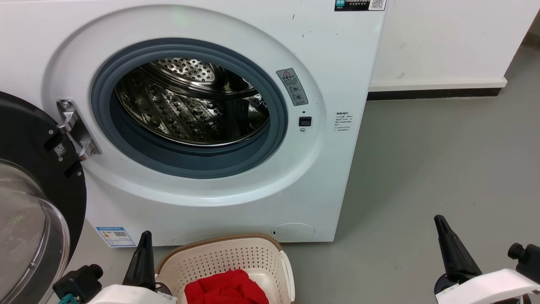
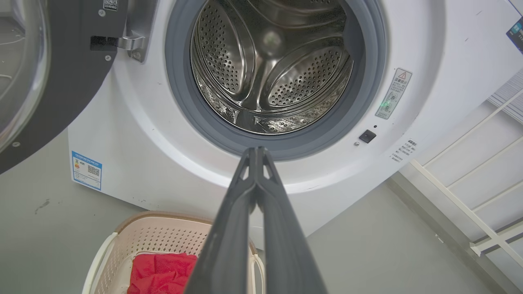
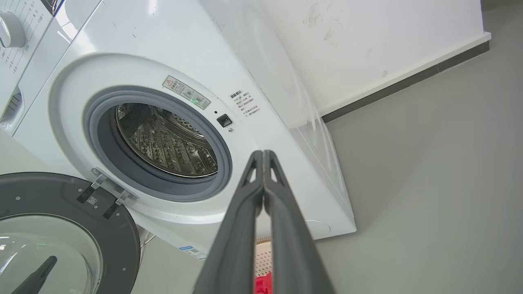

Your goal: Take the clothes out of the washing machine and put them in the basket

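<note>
The white washing machine [image 1: 236,198] stands with its round door [image 1: 29,202] swung open to the left; its steel drum [image 1: 190,105] shows bare metal. On the floor in front sits the cream basket [image 1: 228,255] with red clothes [image 1: 225,289] bunched inside. My left gripper [image 1: 145,236] is shut with nothing in it, just left of the basket's rim. My right gripper [image 1: 438,221] is shut and bare too, over the floor to the right. The left wrist view has the gripper [image 2: 256,150] aimed at the drum [image 2: 269,69], above the basket [image 2: 159,237] and clothes [image 2: 161,271].
Grey floor [image 1: 443,160] spreads to the right of the machine, up to a white wall [image 1: 443,42] with a dark skirting. A white wire rack [image 2: 470,196] stands to the machine's right in the left wrist view. The open door takes up the space at the left.
</note>
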You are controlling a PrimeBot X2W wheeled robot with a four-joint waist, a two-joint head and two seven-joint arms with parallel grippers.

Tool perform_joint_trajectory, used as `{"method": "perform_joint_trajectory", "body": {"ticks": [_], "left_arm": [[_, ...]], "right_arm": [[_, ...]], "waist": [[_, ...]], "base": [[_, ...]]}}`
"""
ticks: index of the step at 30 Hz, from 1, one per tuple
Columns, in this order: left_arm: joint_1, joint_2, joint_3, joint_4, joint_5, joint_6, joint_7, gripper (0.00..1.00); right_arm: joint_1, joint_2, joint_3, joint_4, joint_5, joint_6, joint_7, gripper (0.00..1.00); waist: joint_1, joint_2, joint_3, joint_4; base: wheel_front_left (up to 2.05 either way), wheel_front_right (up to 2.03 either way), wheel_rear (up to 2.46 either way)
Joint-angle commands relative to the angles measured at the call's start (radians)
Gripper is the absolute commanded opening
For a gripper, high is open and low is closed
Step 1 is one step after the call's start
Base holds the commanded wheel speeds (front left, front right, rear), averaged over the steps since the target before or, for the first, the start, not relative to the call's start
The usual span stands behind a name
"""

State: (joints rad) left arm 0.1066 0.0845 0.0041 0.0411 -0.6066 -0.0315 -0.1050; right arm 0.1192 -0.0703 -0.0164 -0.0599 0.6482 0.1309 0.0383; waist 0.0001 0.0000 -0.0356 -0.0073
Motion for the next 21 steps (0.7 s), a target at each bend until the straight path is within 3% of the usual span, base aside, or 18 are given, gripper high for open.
{"method": "perform_joint_trajectory", "body": {"ticks": [1, 21], "left_arm": [[-0.032, 0.008, 0.004, -0.005, -0.035, -0.006, 0.004, 0.0], [-0.087, 0.007, 0.02, 0.051, -0.326, -0.033, 0.053, 0.0]], "right_arm": [[-0.031, -0.009, 0.0, -0.002, 0.036, 0.0, -0.004, 0.0], [-0.089, -0.016, -0.008, 0.084, 0.319, 0.0, 0.003, 0.0]], "waist": [[0.0, 0.0, 0.0, 0.0], [0.0, 0.0, 0.008, 0.002]], "base": [[0.0, 0.0, 0.0], [0.0, 0.0, 0.0]]}}
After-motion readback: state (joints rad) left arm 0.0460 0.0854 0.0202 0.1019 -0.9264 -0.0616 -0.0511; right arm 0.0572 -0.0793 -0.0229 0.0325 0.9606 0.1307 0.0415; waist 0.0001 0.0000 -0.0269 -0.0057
